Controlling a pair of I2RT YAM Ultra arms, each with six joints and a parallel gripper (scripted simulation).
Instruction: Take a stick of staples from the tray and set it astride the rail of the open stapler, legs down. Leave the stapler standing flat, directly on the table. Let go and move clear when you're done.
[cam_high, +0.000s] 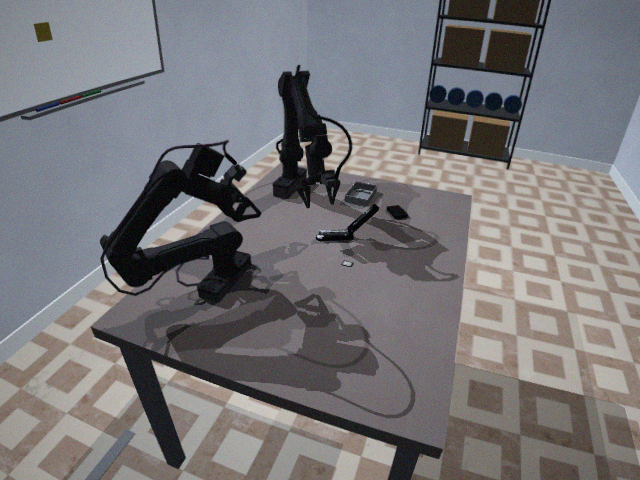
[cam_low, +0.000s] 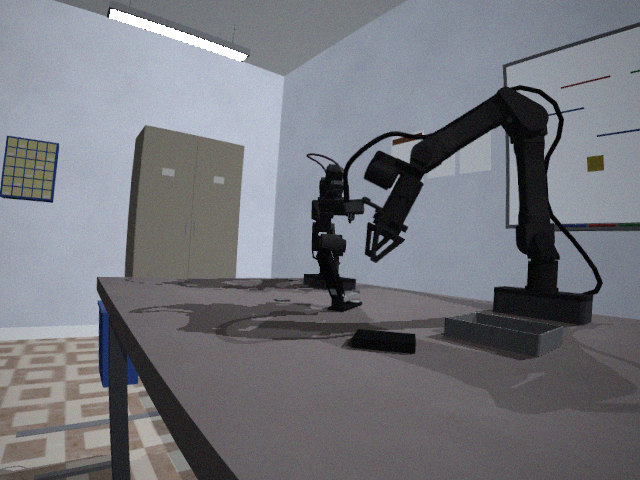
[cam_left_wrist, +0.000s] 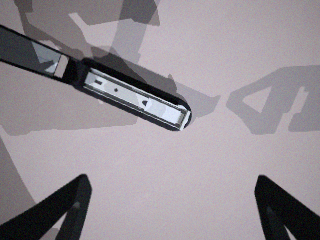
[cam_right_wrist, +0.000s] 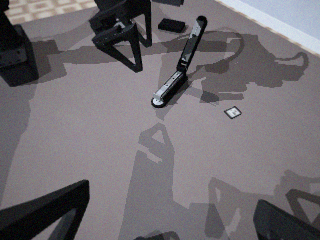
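The black stapler (cam_high: 341, 230) stands flat on the table with its lid (cam_high: 363, 217) swung up and open. In the left wrist view its silvery rail (cam_left_wrist: 135, 97) lies bare to the camera, and I cannot tell whether a stick sits on it. A small flat white square with a dark border (cam_high: 346, 264) lies on the table in front of the stapler and also shows in the right wrist view (cam_right_wrist: 233, 112). My left gripper (cam_high: 319, 196) hangs open and empty above the table, behind the stapler. My right gripper (cam_high: 248, 209) is open and empty, well off to the side.
The grey tray (cam_high: 360, 193) stands behind the stapler, near the left arm's base. A flat black block (cam_high: 397, 211) lies beside the tray. The table's right edge is close to the block.
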